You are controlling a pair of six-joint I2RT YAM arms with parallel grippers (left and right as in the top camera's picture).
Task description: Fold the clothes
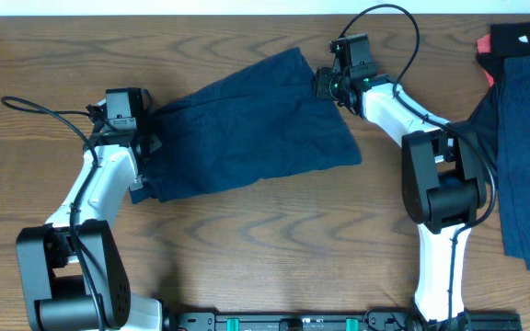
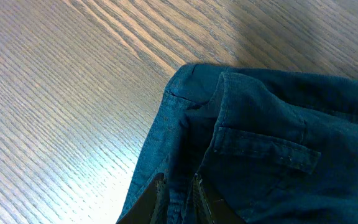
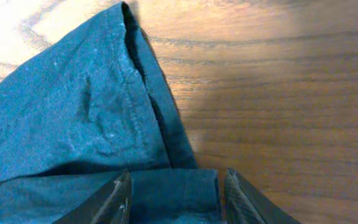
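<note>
Now we are working the navy garment (image 1: pixel 247 129), lying spread mid-scene on the bench (image 1: pixel 274 248), other clothes (image 1: pixel 527 138) piled at the right edge. Our left gripper (image 1: pixel 144 138) is hovering over its left end; our right gripper (image 3: pixel 176 193) is straddling its right end, jaws apart. We are judging the next move needs a firm pinch there, then a carry leftward. All views are showing jaws; only overhead, the pile.
</note>
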